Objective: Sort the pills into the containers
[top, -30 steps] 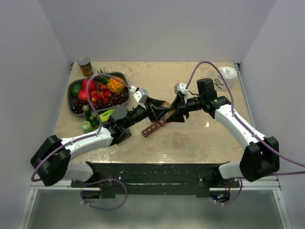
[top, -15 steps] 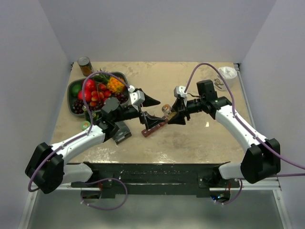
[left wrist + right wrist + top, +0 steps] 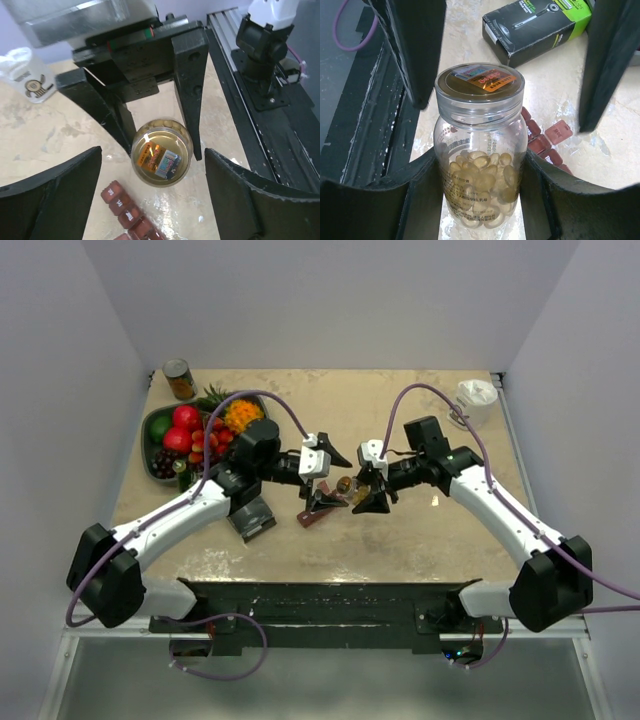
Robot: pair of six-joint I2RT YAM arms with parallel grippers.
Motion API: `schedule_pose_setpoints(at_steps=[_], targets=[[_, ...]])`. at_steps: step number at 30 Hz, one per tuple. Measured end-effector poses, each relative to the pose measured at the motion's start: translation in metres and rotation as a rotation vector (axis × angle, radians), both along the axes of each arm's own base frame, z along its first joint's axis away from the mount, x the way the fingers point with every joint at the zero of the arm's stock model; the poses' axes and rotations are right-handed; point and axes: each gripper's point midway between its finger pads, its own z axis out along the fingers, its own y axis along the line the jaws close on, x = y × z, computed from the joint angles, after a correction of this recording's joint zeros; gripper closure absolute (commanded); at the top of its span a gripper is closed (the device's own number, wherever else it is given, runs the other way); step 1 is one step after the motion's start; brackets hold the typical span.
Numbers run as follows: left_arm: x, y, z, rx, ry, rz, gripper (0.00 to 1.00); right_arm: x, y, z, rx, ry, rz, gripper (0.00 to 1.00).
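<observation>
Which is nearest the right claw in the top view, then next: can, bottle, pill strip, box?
1. Bottle, held in the right claw.
2. Pill strip, just left.
3. Box, farther left.
4. Can, back left corner.

The right pincer (image 3: 481,186) clamps a bottle (image 3: 480,140) of pills (image 3: 481,197), red containers (image 3: 546,141) beyond

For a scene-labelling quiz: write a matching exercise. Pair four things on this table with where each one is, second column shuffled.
Things
1. pill bottle
2. tin can
3. white cup
4. red pill organizer

Places
A. far right corner of the table
B. flat on the table, near its middle, between the two arms
C. clamped in the jaws of the right gripper, lid on
D. far left corner, beyond the fruit bowl

Pairs: 1-C, 2-D, 3-A, 4-B
</observation>
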Motion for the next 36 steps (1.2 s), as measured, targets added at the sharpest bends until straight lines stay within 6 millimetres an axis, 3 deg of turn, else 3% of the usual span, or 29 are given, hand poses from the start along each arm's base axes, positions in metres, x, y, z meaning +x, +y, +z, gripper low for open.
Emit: schedule_pose_setpoints(at_steps=[7,14,20,25,28,31,34,36], targets=[[-0.014,-0.011,-0.023,0.072,0.028,-0.068,0.25,-0.004,0.000,-0.003,-0.006,-0.005,0.017,0.97],[-0.011,-0.010,-0.018,0.059,0.016,-0.047,0.32,-0.007,-0.003,-0.016,-0.032,0.018,0.009,0.97],[-0.012,-0.008,-0.006,0.030,-0.002,-0.025,0.52,-0.008,-0.003,-0.018,-0.033,0.021,0.008,0.97],[-0.012,-0.008,-0.008,0.036,0.003,-0.023,0.52,-0.006,-0.003,-0.018,-0.035,0.017,0.002,0.97],[-0.012,-0.007,-0.008,0.039,0.002,-0.020,0.43,-0.006,-0.003,-0.018,-0.037,0.017,0.000,0.97],[-0.010,-0.006,-0.012,0.053,0.009,-0.004,0.40,-0.005,-0.003,-0.018,-0.037,0.017,-0.002,0.98],[-0.009,-0.004,-0.016,0.071,0.022,0.010,0.41,-0.005,-0.002,-0.018,-0.035,0.017,-0.004,0.98],[-0.008,-0.004,-0.019,0.080,0.029,0.019,0.47,-0.004,-0.002,-0.018,-0.034,0.015,-0.004,0.98]])
